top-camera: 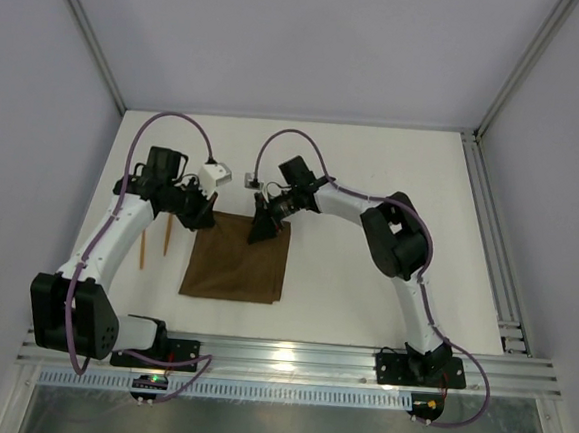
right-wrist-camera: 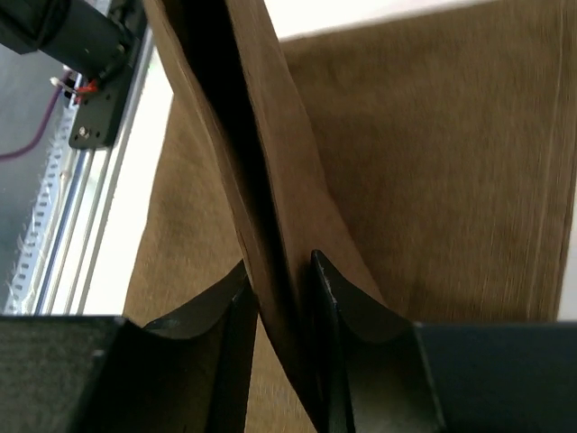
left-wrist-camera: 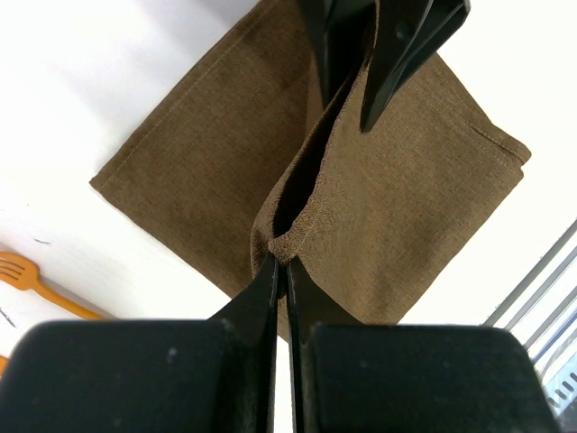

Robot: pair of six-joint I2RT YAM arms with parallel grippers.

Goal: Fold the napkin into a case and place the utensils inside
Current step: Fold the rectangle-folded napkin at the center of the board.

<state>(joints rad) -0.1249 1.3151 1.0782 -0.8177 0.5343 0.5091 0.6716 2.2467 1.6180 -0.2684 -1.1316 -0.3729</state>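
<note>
Left wrist: left gripper (left-wrist-camera: 284, 266) and right gripper (left-wrist-camera: 350, 108) pinch the napkin (left-wrist-camera: 406, 207) into a ridge; fork (left-wrist-camera: 27, 275) cropped.

Top cam overhead; wrist cams close, sharing napkin (top-camera: 236, 262).

Napkin (top-camera: 238, 265): plain dark brown cloth, matte, roughly square, lying mostly flat left of the desk (top-camera: 374, 163) centre, toward the near edge. Its middle is raised into an upright fold, pinched at one end by the left gripper (left-wrist-camera: 284, 271) and at the other by the right gripper (right-wrist-camera: 284, 275).

Utensils (top-camera: 145, 248): two thin orange pieces, side by side between napkin and left edge, clear of the cloth. One is a fork (left-wrist-camera: 27, 275).
</note>
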